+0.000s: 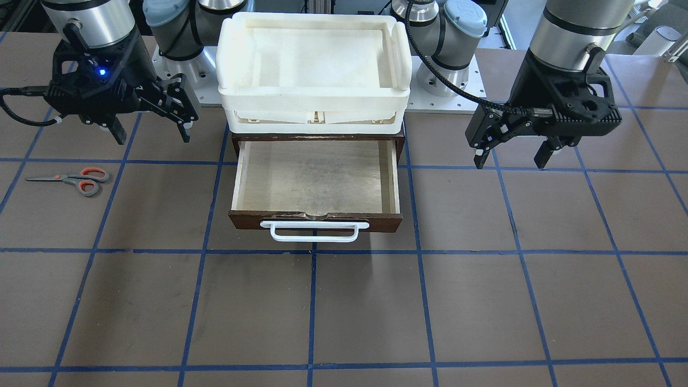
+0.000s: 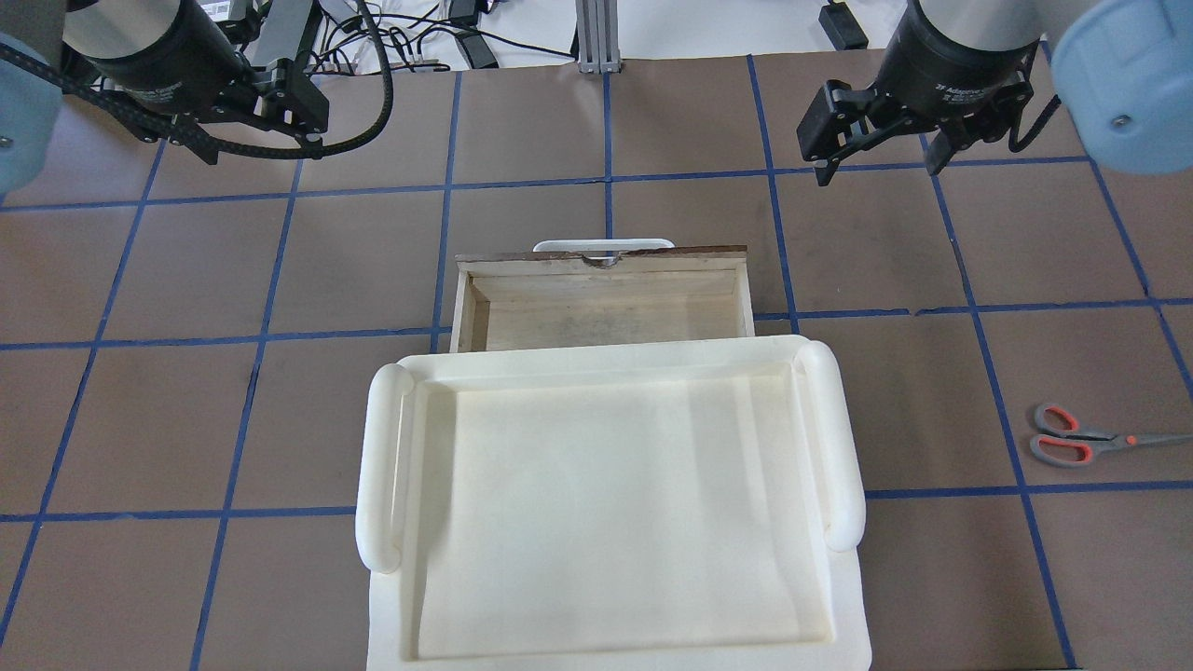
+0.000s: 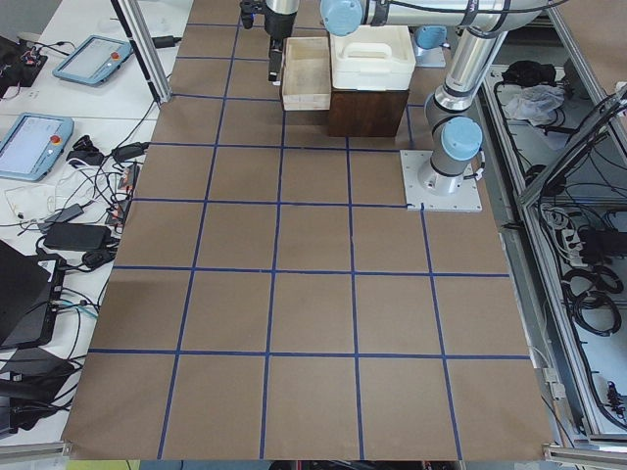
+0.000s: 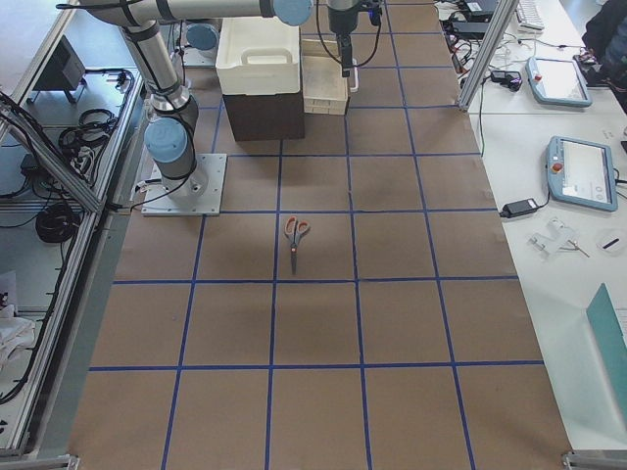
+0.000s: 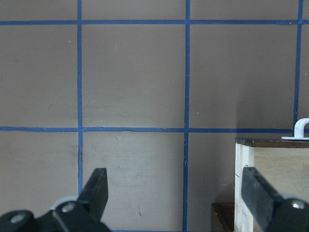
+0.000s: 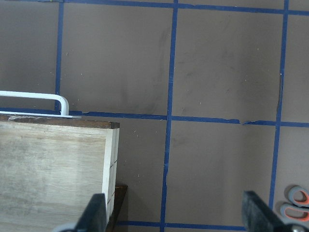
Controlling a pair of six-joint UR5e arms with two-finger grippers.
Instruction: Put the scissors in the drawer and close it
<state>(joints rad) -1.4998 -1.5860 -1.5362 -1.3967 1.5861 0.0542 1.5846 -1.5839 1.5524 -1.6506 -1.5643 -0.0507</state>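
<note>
The scissors [image 1: 80, 180] lie flat on the table on my right side, blades closed; they also show in the overhead view [image 2: 1081, 438], the exterior right view [image 4: 297, 235], and as handle loops at the right wrist view's lower right edge [image 6: 294, 203]. The dark brown drawer [image 1: 314, 183] is pulled open and empty, with its white handle [image 1: 314, 231] on the front. My right gripper [image 1: 150, 131] hangs open and empty above the table between the scissors and the drawer. My left gripper [image 1: 511, 158] hangs open and empty on the drawer's other side.
A white plastic tray [image 1: 314, 94] sits on top of the drawer's cabinet. The table is brown with a blue tape grid. The drawer's corner shows in the left wrist view [image 5: 270, 183] and in the right wrist view [image 6: 53, 164].
</note>
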